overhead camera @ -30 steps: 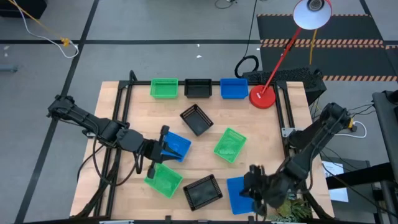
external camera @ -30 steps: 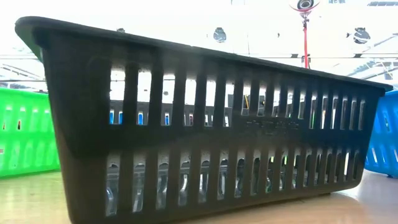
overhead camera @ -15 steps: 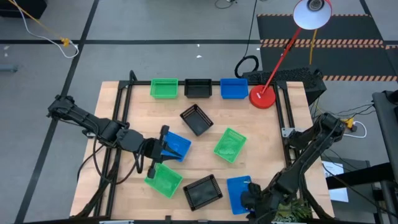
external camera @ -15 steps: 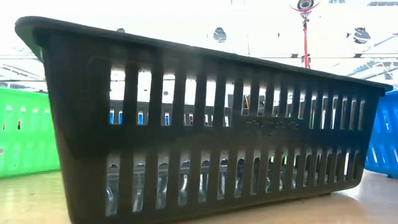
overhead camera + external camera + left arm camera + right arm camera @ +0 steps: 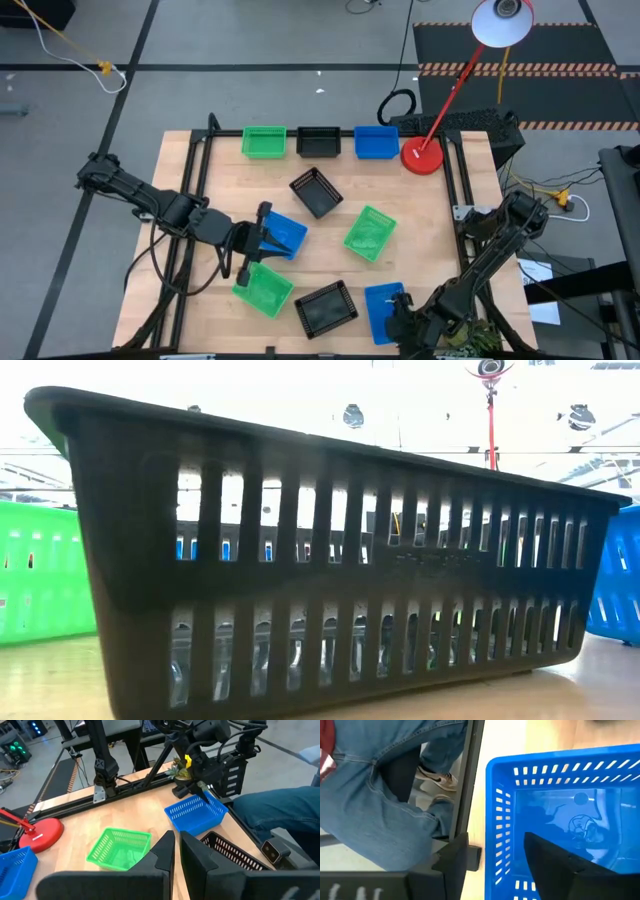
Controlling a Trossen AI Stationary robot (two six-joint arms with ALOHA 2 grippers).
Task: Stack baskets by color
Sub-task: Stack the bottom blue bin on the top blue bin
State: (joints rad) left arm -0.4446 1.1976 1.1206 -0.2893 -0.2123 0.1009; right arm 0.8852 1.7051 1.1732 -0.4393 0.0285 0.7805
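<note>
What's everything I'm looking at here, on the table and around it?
Green baskets: three; back row's left end, centre-right, near edge left.
Black baskets: three; back row's middle, centre, near edge.
Blue baskets: three; back row's right, centre-left, near right corner.
Lamp: one, red base at the back right corner, white head beyond the table.
Table: one, wooden.
Person: jeans-clad legs beside the near right corner.
Left gripper: shut and empty, high above the centre-left blue basket.
Right gripper: open astride the near right blue basket's wall.
</note>
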